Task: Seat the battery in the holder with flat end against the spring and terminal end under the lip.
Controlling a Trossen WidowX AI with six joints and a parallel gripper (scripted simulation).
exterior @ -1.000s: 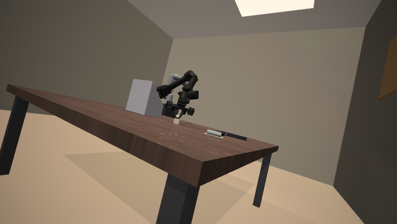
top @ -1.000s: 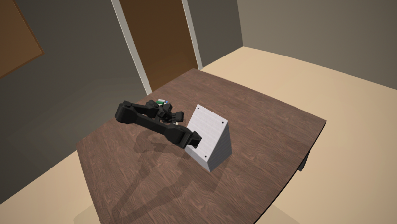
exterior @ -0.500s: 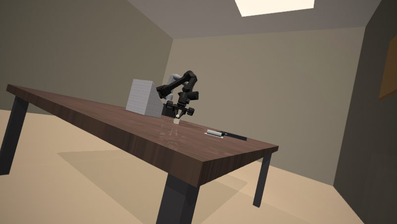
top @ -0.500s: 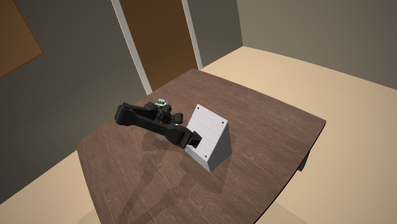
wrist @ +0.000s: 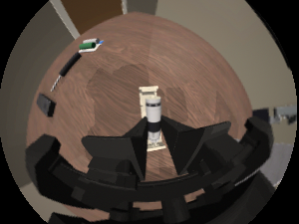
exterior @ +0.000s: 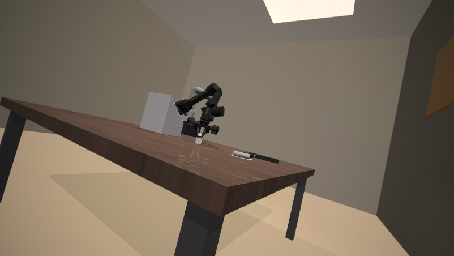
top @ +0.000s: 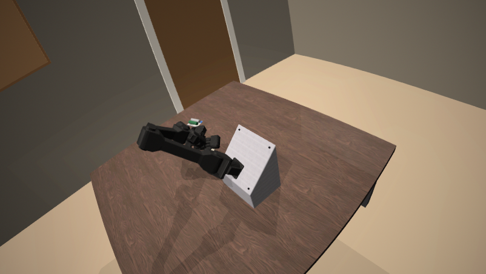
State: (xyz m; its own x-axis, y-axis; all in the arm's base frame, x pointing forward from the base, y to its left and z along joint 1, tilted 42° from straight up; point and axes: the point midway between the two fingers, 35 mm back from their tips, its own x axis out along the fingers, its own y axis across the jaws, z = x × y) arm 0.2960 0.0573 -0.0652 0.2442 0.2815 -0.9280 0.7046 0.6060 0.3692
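The battery [wrist: 153,112] [exterior: 199,135], white with a dark band, is held between my fingertips, lengthwise over the holder in the wrist view. My gripper [wrist: 152,118] [exterior: 200,133] is shut on it. The cream holder [wrist: 149,90] [exterior: 198,140] lies on the table below; one end shows beyond the battery and the other between the fingers. In the exterior view the battery is at the top of the holder's end; whether it touches the holder cannot be told. The spring and lip are too small to make out. In the top view the arm hides most of both.
A grey-white sloped block [top: 253,156] [exterior: 160,112] stands beside the arm base. A white tray with a green and a white cylinder [top: 193,122] [wrist: 88,46] lies at the table's far side. A black tool with a thin shaft [wrist: 70,65] and a small dark block [wrist: 46,105] lie left in the wrist view.
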